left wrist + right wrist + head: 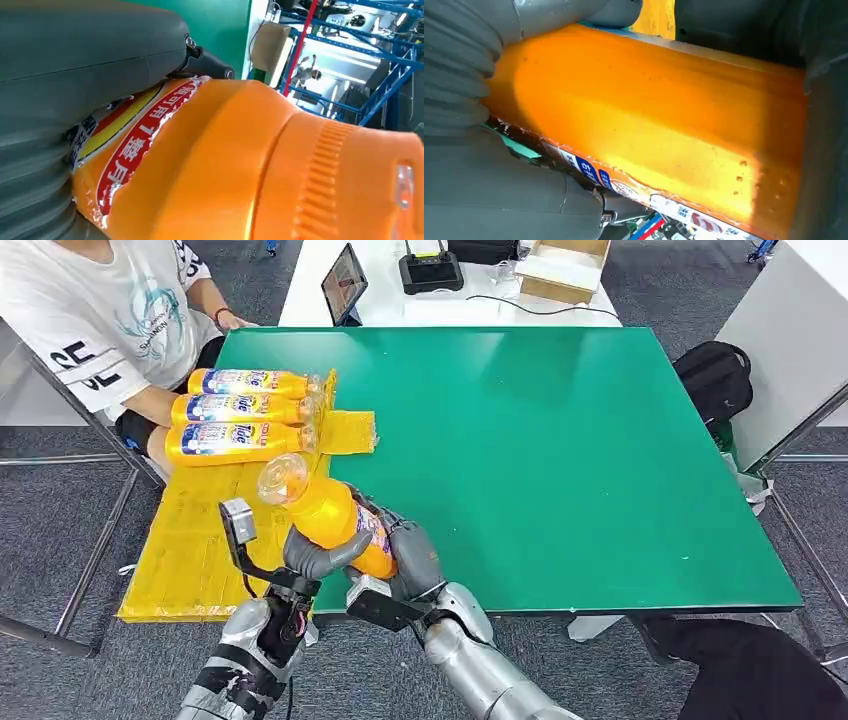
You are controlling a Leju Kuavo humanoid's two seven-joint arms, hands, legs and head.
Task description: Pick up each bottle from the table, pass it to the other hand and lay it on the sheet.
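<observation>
On green table point(560, 440), yellow sheet point(200, 540); grey carpet point(60, 530) beneath.

The right hand point(484, 150) grips the orange bottle point(649, 125).

A green bench point(560, 460) stands on grey carpet floor point(60, 530). Behind it is a white table point(400, 308) carrying a tablet point(344, 284), a black device with antennas point(431, 270) and an open cardboard box point(563, 268). A person in a white T-shirt point(100, 320) sits at the bench's far left corner. A black backpack point(716, 378) lies on the floor to the right, beside a white panel point(790, 340)
</observation>
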